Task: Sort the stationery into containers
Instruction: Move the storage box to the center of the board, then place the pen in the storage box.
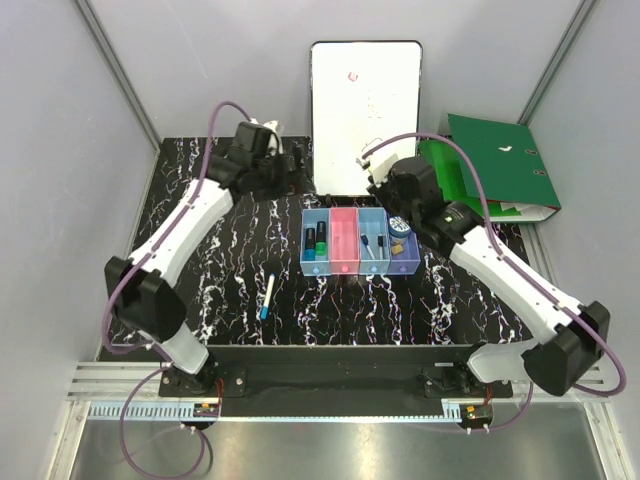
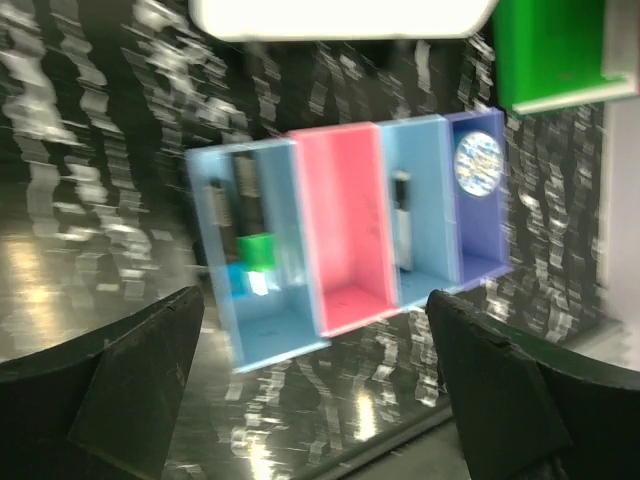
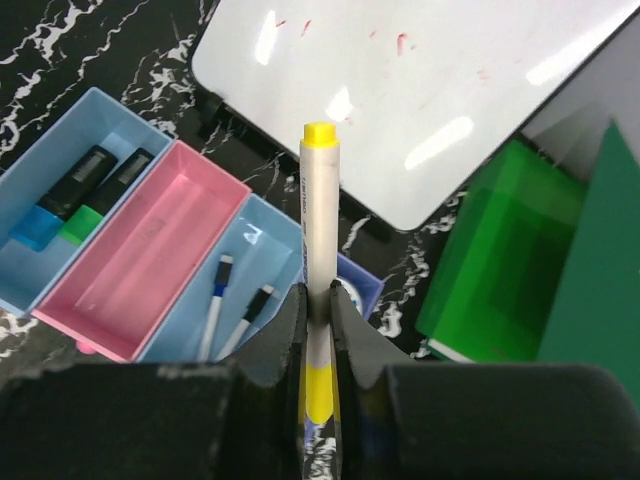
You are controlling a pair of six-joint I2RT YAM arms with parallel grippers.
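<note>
Right gripper [image 3: 318,305] clamped on slim white pen with yellow ends [image 3: 319,230], held over the purple-blue end of the row of four joined translucent plastic bins [image 3: 150,250]. Pen's long axis runs straight out from the jaws, with the yellow cap toward the large white rectangular board [image 3: 420,90]. Suggest: yaw to match the light blue pen bin [image 3: 262,240], go low, then release. Left gripper [image 2: 320,390] jaws wide apart, empty.

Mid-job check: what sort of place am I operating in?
Probably a robot lab test cell: plain grey panel walls on aluminium framing, a black marbled table, and staged props like the whiteboard and the row of bins.
</note>
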